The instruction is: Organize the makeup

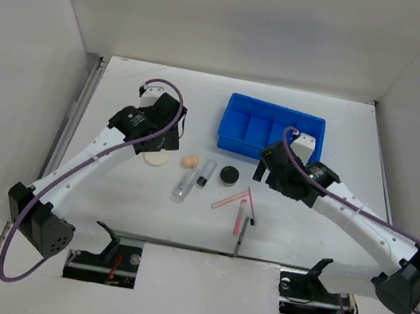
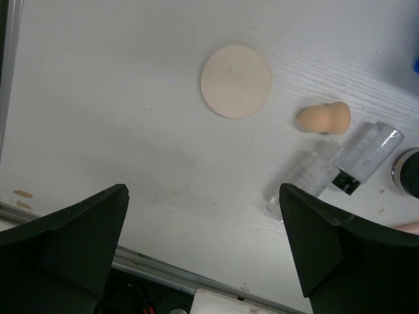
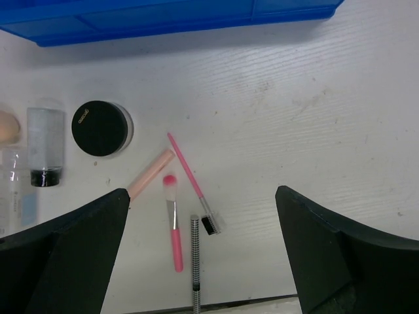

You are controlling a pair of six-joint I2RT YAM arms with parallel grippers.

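1. Table (image 1: pixel 104 212): white top; every item below lies on it.
2. Blue divided tray (image 1: pixel 271 129): far right of centre, at 1 o'clock of the jar. No makeup shows in the compartments that are visible.
3. Cream round puff (image 2: pixel 236 80): flat on the table, at 9 o'clock of the sponge in the top view, partly hidden under the left arm's wrist.
4. Peach egg sponge (image 2: pixel 324 118): on its side, between the puff and the vial, apart from both.
5. Dark-capped vial (image 3: pixel 46 140): lying down, at 9 o'clock of the jar.
6. Clear tube (image 2: pixel 304 180): lying just beside the vial, at 7 o'clock of it in the top view; contact cannot be told.
7. Round black jar (image 3: pixel 101 127): upright, lid on, near table centre.
8. Loose cluster at 5 o'clock of the jar: peach stick (image 3: pixel 150 173), pink brush (image 3: pixel 174 229), thin pink comb wand (image 3: pixel 186 170), black checkered pencil (image 3: pixel 194 261). All lie flat, close together.
9. Left gripper (image 2: pixel 203 196): above the table, at 6 o'clock of the puff in the wrist view. Its fingers (image 2: pixel 78 235) are spread wide and hold nothing.
10. Right gripper (image 3: pixel 201 196): above the pencil cluster, with fingers (image 3: pixel 327 248) spread wide and nothing between them.
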